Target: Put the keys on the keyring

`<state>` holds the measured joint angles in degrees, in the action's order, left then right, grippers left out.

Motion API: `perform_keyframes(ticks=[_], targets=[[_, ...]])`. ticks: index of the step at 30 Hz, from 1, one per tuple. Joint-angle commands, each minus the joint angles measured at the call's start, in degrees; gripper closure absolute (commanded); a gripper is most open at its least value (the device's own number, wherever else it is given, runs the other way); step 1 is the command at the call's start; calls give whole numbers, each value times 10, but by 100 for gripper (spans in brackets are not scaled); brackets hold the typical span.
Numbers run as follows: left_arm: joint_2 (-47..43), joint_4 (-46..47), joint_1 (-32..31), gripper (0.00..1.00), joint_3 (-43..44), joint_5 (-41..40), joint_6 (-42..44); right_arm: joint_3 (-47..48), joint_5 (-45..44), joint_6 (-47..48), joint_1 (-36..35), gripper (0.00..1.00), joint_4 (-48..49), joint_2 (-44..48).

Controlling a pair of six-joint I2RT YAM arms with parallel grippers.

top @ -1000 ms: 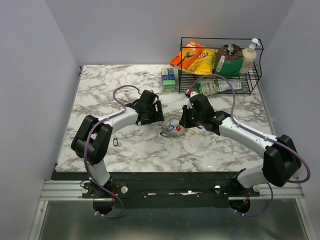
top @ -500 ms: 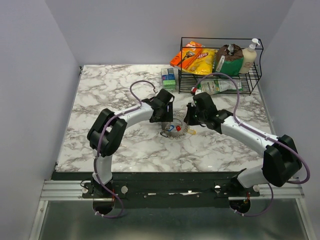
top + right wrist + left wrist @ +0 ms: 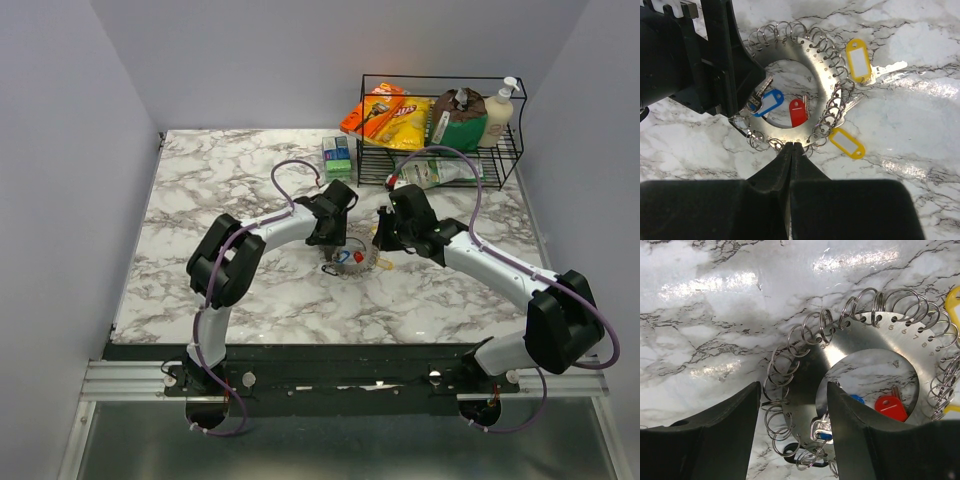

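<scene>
The keyring (image 3: 362, 268) is a flat silver disc ring edged with many small wire rings, lying flat on the marble table. It carries keys with a blue tag (image 3: 768, 102), a red tag (image 3: 798, 112) and two yellow tags (image 3: 859, 60). My left gripper (image 3: 792, 440) is open, its jaws straddling the left band of the keyring (image 3: 860, 335) without closing on it. My right gripper (image 3: 792, 145) is shut and empty, with its tips at the near rim of the keyring (image 3: 820, 70). In the top view the left gripper (image 3: 335, 235) and the right gripper (image 3: 381, 244) flank the ring.
A black wire basket (image 3: 440, 78) with snack bags and a pump bottle stands at the back right. A small green and blue box (image 3: 338, 157) sits just behind the grippers. A black loop (image 3: 790, 452) lies under the ring's edge.
My left arm has swung right, from clear of the keyring to straddling its left side. My right gripper has shifted slightly and stays at the ring's right.
</scene>
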<state>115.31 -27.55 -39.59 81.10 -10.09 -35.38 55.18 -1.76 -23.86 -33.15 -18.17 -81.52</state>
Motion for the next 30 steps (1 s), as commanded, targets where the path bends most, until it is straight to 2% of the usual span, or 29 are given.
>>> perform_keyframes(ticks=[1, 6, 17, 27, 30], targets=[[33, -32, -3, 36, 2, -43, 10, 2, -11, 13, 4, 92, -14, 7], [40, -47, -3, 37, -8, -66, 14, -2, -7, 13, 4, 92, -14, 3], [21, -89, -5, 41, -64, -171, 14, -2, -14, 23, 4, 92, -14, 3], [-60, -61, -35, 45, -165, -142, -34, 0, -5, 22, 4, 91, -15, 1], [-97, -72, -42, 41, -167, -167, -42, 2, -2, 24, 4, 91, -15, 2]])
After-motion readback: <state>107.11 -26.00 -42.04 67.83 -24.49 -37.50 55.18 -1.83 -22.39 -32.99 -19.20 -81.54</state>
